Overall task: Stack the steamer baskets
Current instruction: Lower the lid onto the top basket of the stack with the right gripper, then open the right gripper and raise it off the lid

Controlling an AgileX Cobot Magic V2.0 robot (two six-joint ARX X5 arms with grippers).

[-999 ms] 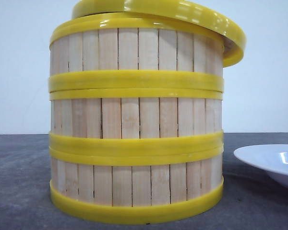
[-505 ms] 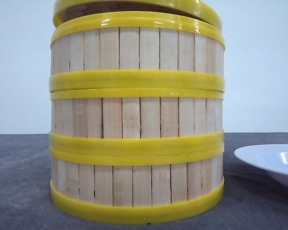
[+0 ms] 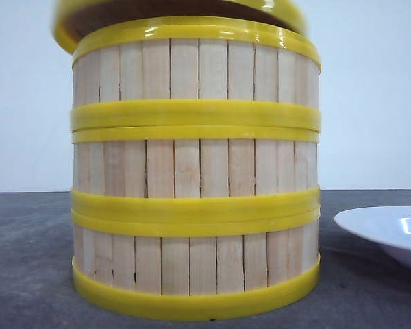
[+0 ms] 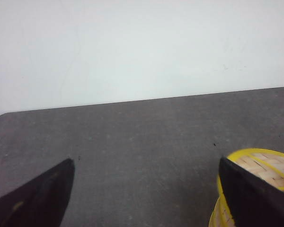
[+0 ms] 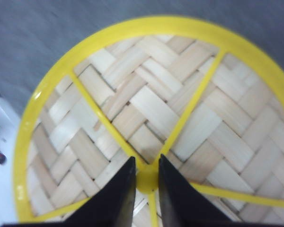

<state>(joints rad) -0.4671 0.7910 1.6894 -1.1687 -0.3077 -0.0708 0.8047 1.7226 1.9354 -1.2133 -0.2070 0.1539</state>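
My right gripper clenches the woven lid's hub above the upright steamer baskets; my left gripper gapes.

A: State the change to the lid.

B: Earlier it hangs tilted past the right edge of the top steamer basket. Now it sits shifted left, overhanging the left edge.

A: Is it seated?

B: It appears not fully seated; the front view is blurred there. The right gripper pinches its centre hub.
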